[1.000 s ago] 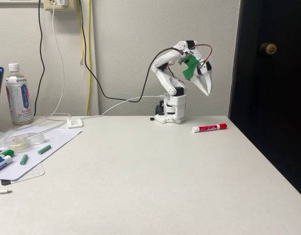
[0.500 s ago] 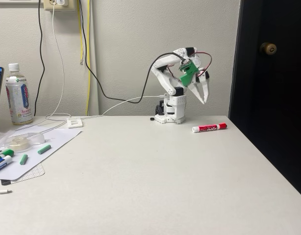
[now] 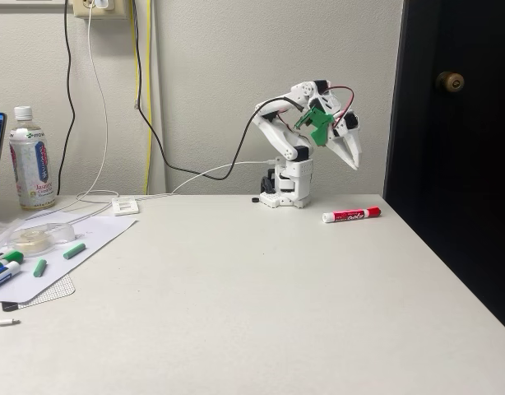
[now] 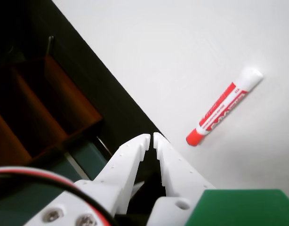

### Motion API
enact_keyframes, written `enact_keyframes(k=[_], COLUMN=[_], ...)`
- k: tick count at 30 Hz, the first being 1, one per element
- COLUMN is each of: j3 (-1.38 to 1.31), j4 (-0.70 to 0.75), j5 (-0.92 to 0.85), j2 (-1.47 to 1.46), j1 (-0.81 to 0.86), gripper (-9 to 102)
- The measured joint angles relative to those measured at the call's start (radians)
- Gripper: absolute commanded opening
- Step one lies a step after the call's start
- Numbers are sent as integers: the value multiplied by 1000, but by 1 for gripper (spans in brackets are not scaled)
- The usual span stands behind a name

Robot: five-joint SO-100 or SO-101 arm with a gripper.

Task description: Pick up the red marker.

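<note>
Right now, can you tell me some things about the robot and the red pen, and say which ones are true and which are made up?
1. The red marker lies flat on the table. True.
2. The tool is holding the red marker. False: the tool hangs in the air above the table with nothing in it, and the marker lies apart from it.
3. The tool's two fingers are almost touching at the tips. True.
4. In the fixed view, the marker lies near the table's left edge. False: it lies toward the right edge, close to the arm's base.
5. A bottle stands upright at the far left of the fixed view. True.
</note>
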Motion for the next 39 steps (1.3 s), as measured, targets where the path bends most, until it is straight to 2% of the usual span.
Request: enact_keyframes(k=[9, 16, 28, 39], j3=[-3, 14, 46, 170], j4=[98, 115, 132, 18], j5=[302, 445, 614, 692], j2=[-103, -169, -183, -183], j1=[-164, -255, -261, -213], gripper=[3, 3, 1, 3])
